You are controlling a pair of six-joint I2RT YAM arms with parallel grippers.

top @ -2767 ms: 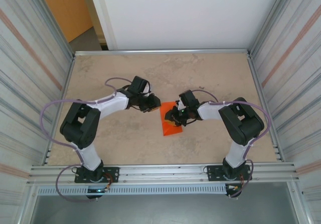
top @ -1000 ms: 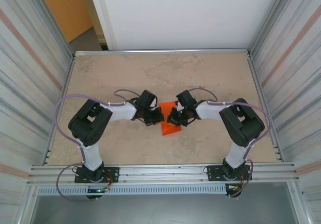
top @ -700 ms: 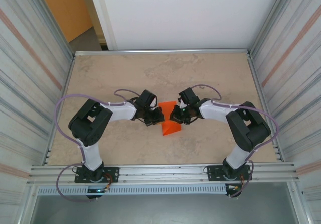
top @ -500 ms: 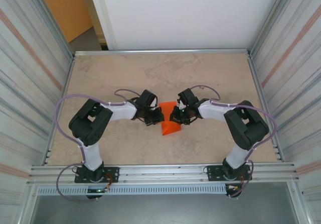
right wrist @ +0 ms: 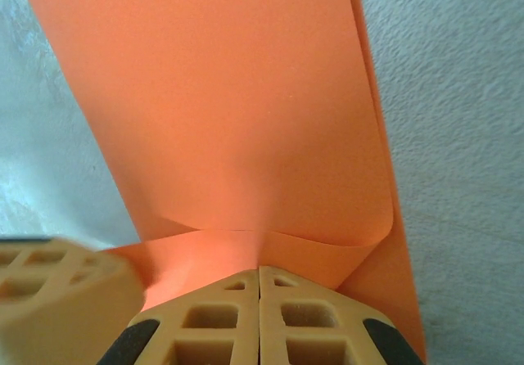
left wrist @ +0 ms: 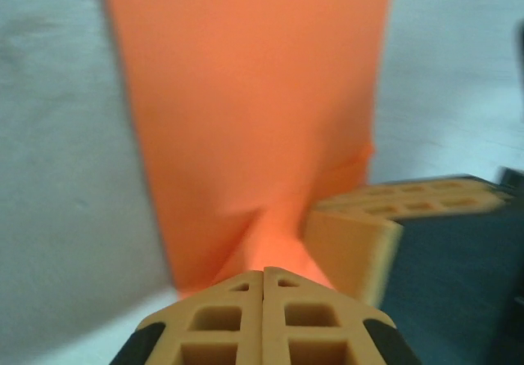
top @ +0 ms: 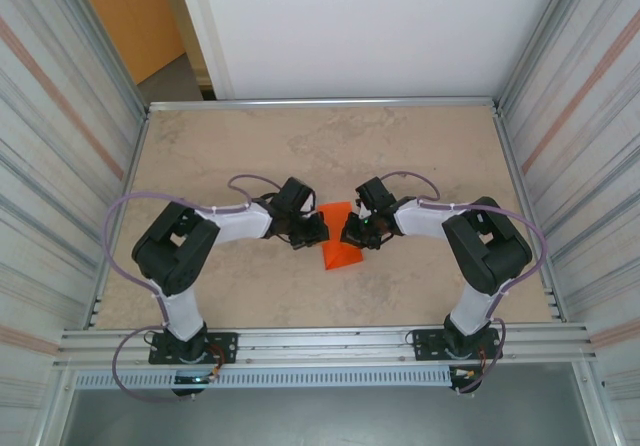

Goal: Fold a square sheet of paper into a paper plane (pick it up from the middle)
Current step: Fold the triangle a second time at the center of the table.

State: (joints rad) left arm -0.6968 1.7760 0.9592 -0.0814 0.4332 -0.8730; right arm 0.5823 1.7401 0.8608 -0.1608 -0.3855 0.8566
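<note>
Jaws tight on thin, creased orange paper

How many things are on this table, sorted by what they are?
Robot arms: 2 (left arm, right arm)
Orange sheet of paper, folded: 1
Total: 3
</note>
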